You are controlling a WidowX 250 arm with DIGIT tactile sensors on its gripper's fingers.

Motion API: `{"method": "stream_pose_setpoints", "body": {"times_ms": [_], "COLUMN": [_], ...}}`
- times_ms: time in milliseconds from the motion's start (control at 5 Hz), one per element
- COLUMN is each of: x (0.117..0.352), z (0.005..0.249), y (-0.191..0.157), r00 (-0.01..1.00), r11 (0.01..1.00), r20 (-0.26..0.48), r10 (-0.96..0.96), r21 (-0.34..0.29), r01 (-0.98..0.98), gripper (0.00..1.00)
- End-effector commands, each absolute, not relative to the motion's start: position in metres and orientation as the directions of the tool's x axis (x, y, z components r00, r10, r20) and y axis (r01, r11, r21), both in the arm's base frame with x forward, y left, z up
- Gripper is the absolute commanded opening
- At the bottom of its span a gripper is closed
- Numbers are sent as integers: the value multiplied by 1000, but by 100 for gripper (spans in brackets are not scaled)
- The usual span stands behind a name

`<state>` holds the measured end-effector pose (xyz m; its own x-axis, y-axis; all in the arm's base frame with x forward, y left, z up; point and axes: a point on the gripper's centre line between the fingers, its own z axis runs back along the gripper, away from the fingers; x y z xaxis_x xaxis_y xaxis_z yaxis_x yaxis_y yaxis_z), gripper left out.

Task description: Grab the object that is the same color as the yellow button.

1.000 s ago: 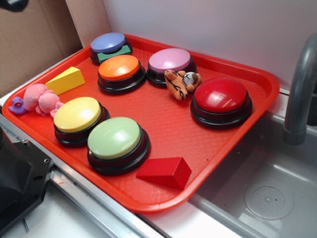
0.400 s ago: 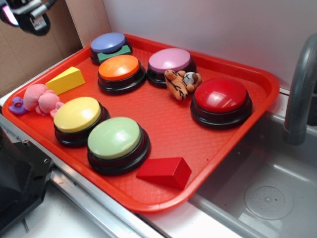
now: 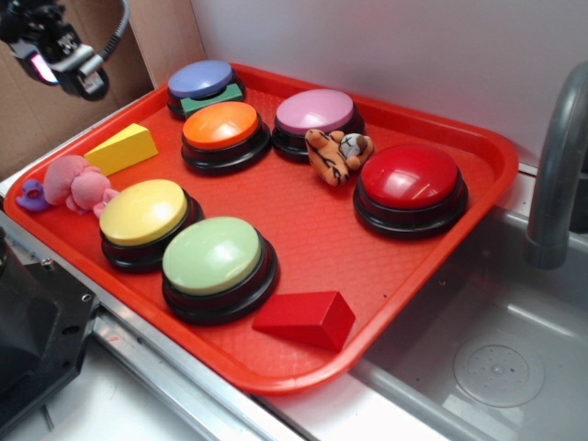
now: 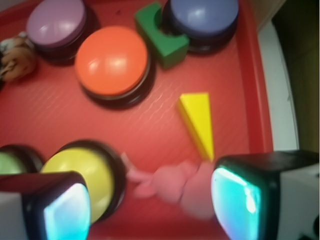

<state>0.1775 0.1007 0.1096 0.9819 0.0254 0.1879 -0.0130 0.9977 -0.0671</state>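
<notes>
The object, a small yellow wedge block (image 3: 121,149) (image 4: 198,122), lies on the red tray (image 3: 303,230) near its left edge. The yellow button (image 3: 144,213) (image 4: 85,172) stands in front of it, with a pink plush toy (image 3: 78,182) (image 4: 175,182) between the two. My gripper (image 3: 62,57) hangs high at the upper left, above and behind the wedge, well clear of it. In the wrist view the gripper (image 4: 152,205) is open, its fingers wide apart with nothing between them, and the wedge lies just ahead of the right finger.
Other buttons on the tray: orange (image 3: 220,129), light green (image 3: 213,257), blue (image 3: 200,80), purple (image 3: 315,112), red (image 3: 410,179). A green block (image 3: 213,99) leans on the blue one. A red wedge (image 3: 308,319) and a tiger plush (image 3: 337,152) also lie there. A sink (image 3: 478,358) and faucet (image 3: 556,165) stand right.
The gripper has come into view at the upper left and moved down and right toward the tray. Nothing on the tray has moved.
</notes>
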Motion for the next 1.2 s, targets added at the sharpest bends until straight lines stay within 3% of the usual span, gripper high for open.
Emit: {"method": "stream_pose_setpoints", "body": {"times_ms": [0,400,600,800,1000], "x": [200,206,210,210,211], "z": [65,34,25,23,25], "y": [130,139,133,129,130], "r00": [979,986,990,984,988], "r11": [999,999,1000,1000,1000], "r20": [201,168,144,176,156], "r10": [21,14,1,24,17], "r21": [-42,-40,-5,-1,4], "r01": [-13,-7,0,-24,-18], "gripper": [100,100,0,0,0]}}
